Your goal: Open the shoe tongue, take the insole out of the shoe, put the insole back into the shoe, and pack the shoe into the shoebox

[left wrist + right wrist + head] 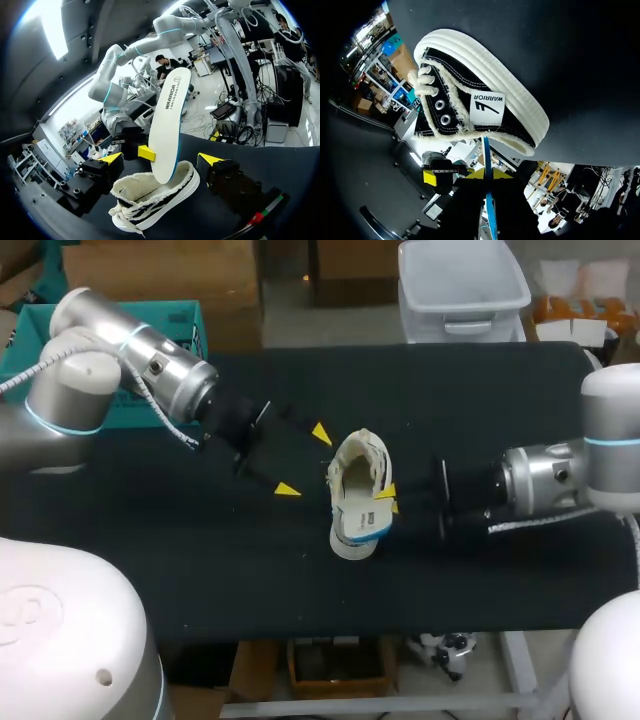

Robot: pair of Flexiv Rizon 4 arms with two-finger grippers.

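- Black table (200,570) fills the workspace, with the shoe (150,195) lying near its middle, mouth up.
- Right gripper (487,175) comes in low from the side and pinches the insole (170,120) by its faces, partway up.
- Insole stands nearly upright, lower end inside the shoe's mouth, upper end free in the air.
- Left gripper (303,460) is spread wide just beside the shoe, holding nothing.
- Insole looks thin, light and bendy (likely foam), so it should flex rather than resist; a grip low down, near the shoe, would probably keep it from buckling.
- Shoe seems light, with a soft canvas upper and a stiffer rubber sole; it may drag along with the insole, so bracing it by the sole looks wise.
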